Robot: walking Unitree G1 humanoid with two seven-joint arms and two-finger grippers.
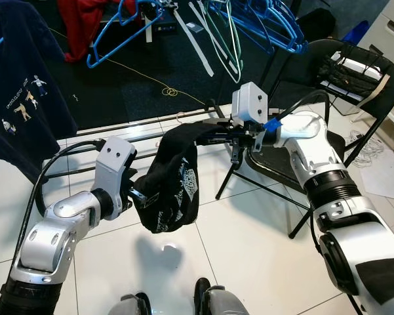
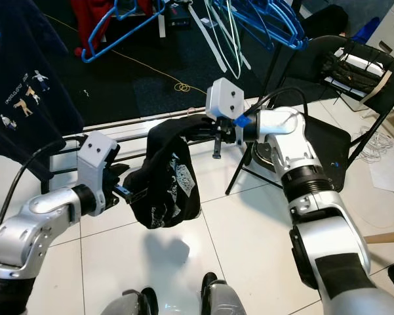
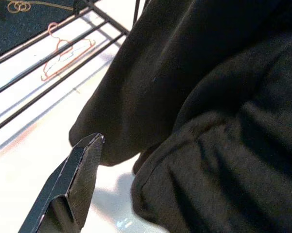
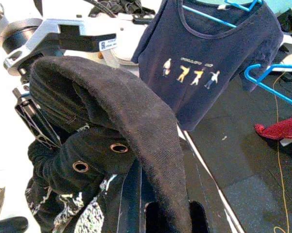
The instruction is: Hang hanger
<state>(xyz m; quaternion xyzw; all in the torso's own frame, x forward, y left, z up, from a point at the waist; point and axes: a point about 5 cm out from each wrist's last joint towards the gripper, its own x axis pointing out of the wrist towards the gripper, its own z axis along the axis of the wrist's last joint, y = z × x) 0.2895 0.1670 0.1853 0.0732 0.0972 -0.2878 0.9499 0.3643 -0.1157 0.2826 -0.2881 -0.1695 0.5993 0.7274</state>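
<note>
Nearest, at 6 o'clock in the left eye view, the robot's feet (image 1: pixel 170 303) stand on the white tile floor (image 1: pixel 249 262). Just beyond, at 8 o'clock, the left gripper (image 1: pixel 136 192) is open at the lower fold of a black hooded garment (image 1: pixel 174 190); in the left wrist view one finger (image 3: pixel 70 187) lies clear beside the cloth, so the left gripper has no hold yet. At 1 o'clock of the garment, the right gripper (image 1: pixel 216 134) has its fingers pushed under the upper fold, which drapes over them as over a peg; whether they clamp or merely support cannot be told. The right wrist view shows two metal eyelets (image 4: pixel 99 156) at the hood.

No hanger sits inside the garment. The task's blue hangers (image 1: pixel 249 23) hang bunched above the dark mat (image 1: pixel 118 79) at 12 o'clock, well apart from both grippers, behind the low black rails (image 1: pixel 85 141). A navy printed shirt (image 1: pixel 23 85) hangs at 10 o'clock; a black folding chair (image 1: pixel 341 85) stands at 2 o'clock.

Risks, as judged:
- The draped fold may slide off the right fingers if that wrist tilts.
- The right gripper alone bears the cloth's weight.
- Loose fabric may snag on the rails or chair during an advance.
</note>
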